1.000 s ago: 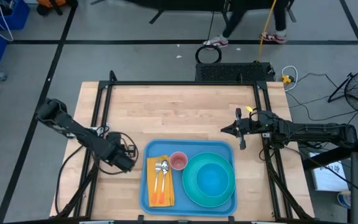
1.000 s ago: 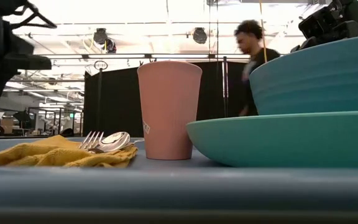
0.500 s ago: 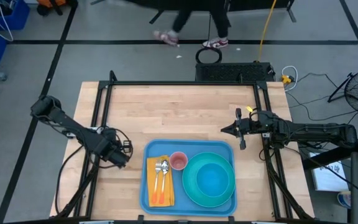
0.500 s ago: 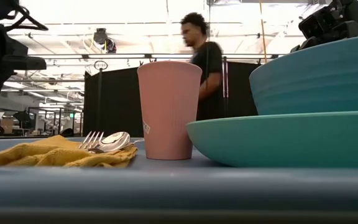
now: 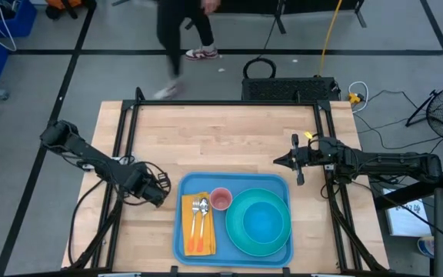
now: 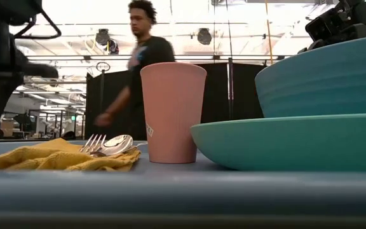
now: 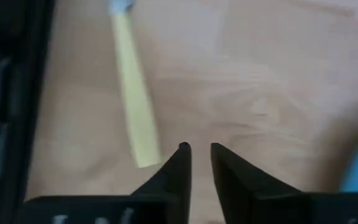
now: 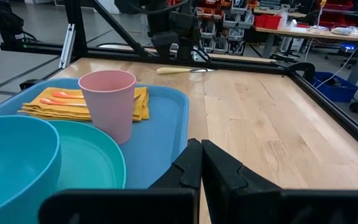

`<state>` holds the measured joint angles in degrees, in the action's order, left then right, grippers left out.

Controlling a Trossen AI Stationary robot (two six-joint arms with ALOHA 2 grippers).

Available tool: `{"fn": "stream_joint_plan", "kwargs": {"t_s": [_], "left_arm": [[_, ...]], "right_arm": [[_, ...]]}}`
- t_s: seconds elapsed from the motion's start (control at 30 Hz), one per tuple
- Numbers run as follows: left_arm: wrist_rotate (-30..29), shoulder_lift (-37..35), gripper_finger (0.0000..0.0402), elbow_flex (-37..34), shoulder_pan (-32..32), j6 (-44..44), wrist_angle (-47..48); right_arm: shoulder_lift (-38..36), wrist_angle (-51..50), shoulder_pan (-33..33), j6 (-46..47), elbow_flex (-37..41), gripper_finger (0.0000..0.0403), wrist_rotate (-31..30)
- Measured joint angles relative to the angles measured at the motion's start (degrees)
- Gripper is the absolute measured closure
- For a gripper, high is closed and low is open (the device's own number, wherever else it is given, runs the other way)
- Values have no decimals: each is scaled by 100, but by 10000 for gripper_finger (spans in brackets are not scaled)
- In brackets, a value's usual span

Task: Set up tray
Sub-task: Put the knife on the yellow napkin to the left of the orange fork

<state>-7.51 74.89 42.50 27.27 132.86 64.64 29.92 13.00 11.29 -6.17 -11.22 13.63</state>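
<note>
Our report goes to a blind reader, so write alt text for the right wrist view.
A light-blue tray on a wooden table holds a pink cup, a yellow napkin with orange-handled cutlery, and a teal bowl on a teal plate. The right pincer, shut, points past the tray's corner.

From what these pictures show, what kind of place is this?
Most likely a robotics lab or workshop. A wooden table in a black metal frame carries two robot arms, workbenches with red bins stand in the room behind, and a person walks past on a grey floor marked with dark tape lines.
</note>
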Motion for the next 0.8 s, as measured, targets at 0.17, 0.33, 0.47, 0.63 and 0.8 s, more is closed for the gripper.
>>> {"fn": "stream_joint_plan", "kwargs": {"t_s": [0.17,0.33,0.47,0.63,0.8], "left_arm": [[220,195,260,-4,-15,231,130],[335,203,158,-12,-172,273,208],[447,202,98,-266,-380,254,180],[553,201,71,-798,-515,205,-370],[715,168,82,-1218,-642,16,-926]], "right_arm": [[1,-89,0,-74,0,403,-1],[0,-171,-1,-203,0,403,-11],[1,-171,0,-203,0,403,-11],[0,-167,-2,-203,0,403,-15],[0,-92,0,-202,0,403,-22]]}}
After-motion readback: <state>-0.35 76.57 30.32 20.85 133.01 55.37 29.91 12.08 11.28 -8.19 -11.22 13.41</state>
